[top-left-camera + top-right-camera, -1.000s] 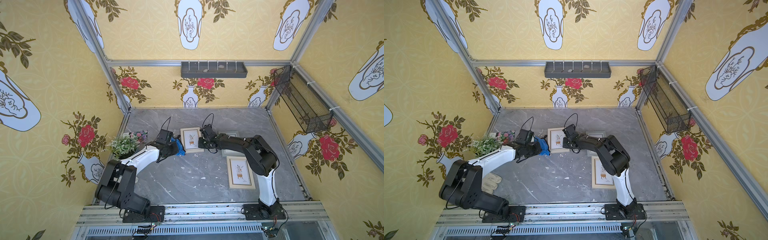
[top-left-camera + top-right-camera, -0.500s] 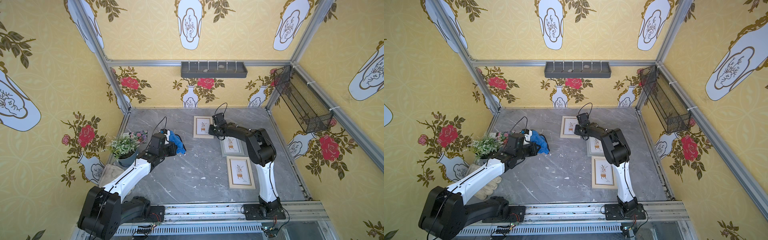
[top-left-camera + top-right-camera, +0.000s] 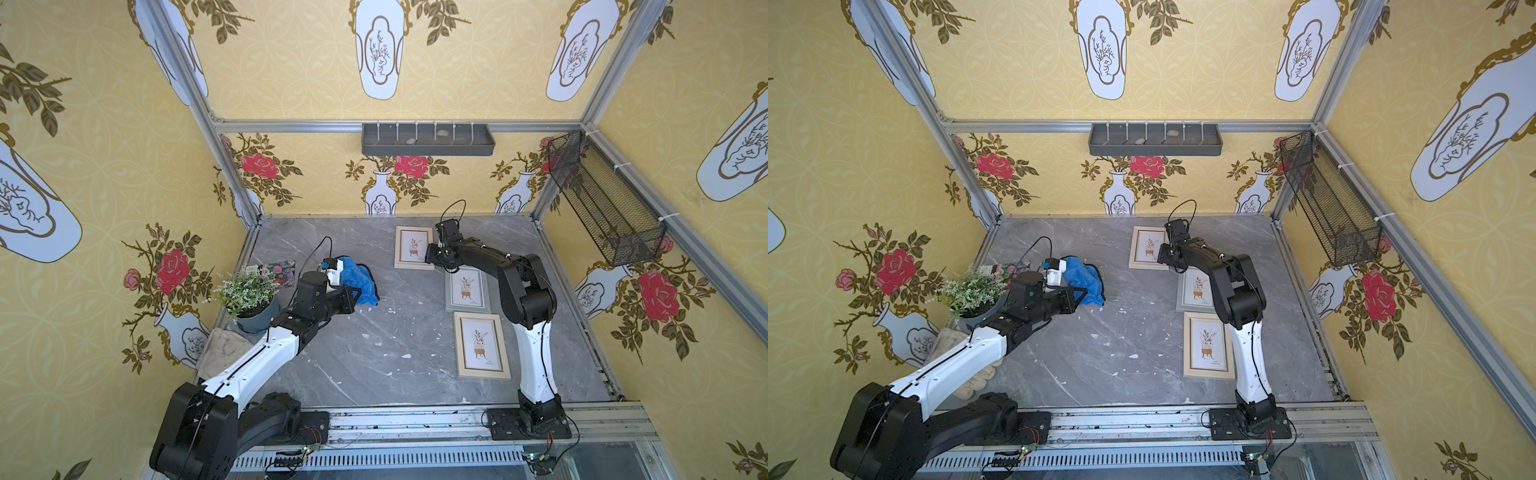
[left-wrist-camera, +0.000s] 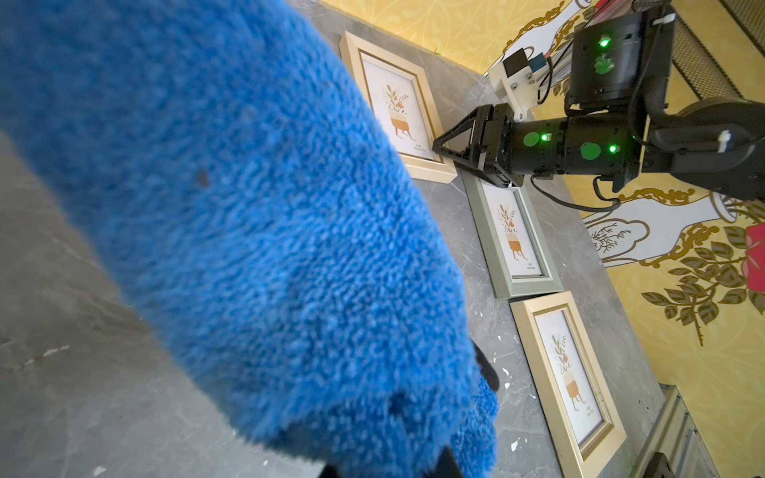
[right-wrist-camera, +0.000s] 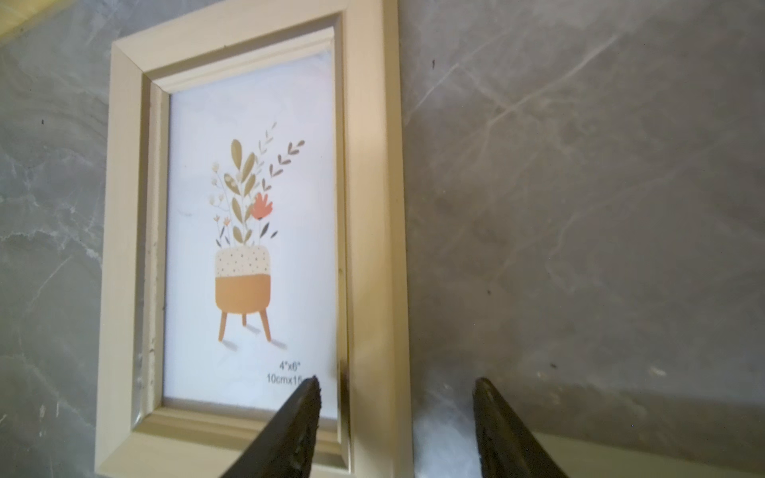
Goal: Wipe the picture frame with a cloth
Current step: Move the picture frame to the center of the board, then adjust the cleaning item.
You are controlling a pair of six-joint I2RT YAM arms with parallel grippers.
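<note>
Picture frame [image 3: 414, 248] is recorded flat at the far middle of the counter [image 3: 374, 353], long axis running away from the base. The cloth [image 3: 359, 282] is held bunched in the clenched left fingers [image 3: 351, 297], apart to the frame's left. The right fingers [image 5: 298, 426], nearer, are spread astride its edge, released.

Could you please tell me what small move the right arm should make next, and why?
Probably lift the right tool clear of the far cream frame: its jaws stand open astride the frame's edge, gripping nothing, the frame lies flat on the table, and the left tool holds the cloth well aside.
</note>
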